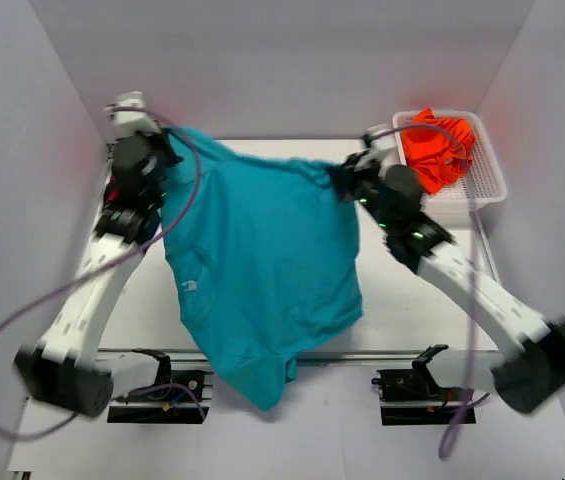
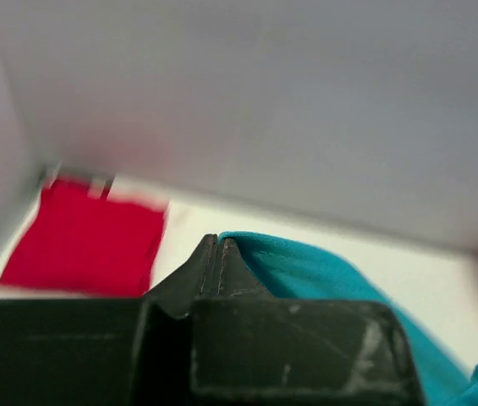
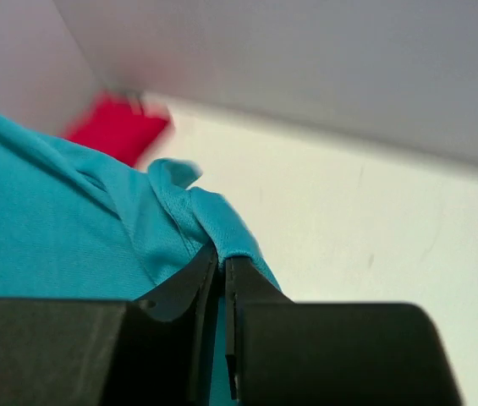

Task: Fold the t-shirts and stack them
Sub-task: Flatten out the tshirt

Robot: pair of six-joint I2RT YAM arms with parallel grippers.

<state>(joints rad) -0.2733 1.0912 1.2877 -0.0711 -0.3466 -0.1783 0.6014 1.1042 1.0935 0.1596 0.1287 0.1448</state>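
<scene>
Stretching across the middle of the scene, the white table (image 1: pixel 402 310) lay inside pale enclosure walls, with both arms bolted at its near edge. Above it hung the teal t-shirt (image 1: pixel 262 260), the biggest item there. It was held up by its two upper corners and spread wide between the arms. Its body draped down toward the near edge, where the lowest fold dropped past the table's rim between the two bases. A small pale label showed on its left half.

In the far right corner sat a white slatted basket (image 1: pixel 492 185), with the orange t-shirt (image 1: pixel 440 145) bunched up inside it. The red t-shirt (image 2: pixel 86 245) appeared mainly in the wrist views, blurred in both. It lay flat as a folded rectangle on the table near the corner of the walls, well apart from the teal one.

The left gripper (image 1: pixel 167 150) was raised at the far left, its jaws pressed together with the edge of the teal cloth pinched at their tips. The right gripper (image 1: pixel 347 180) was raised at the far right, near the basket. Its jaws showed only a thin slit, and a rolled fold of the teal fabric sat caught at the tips.
</scene>
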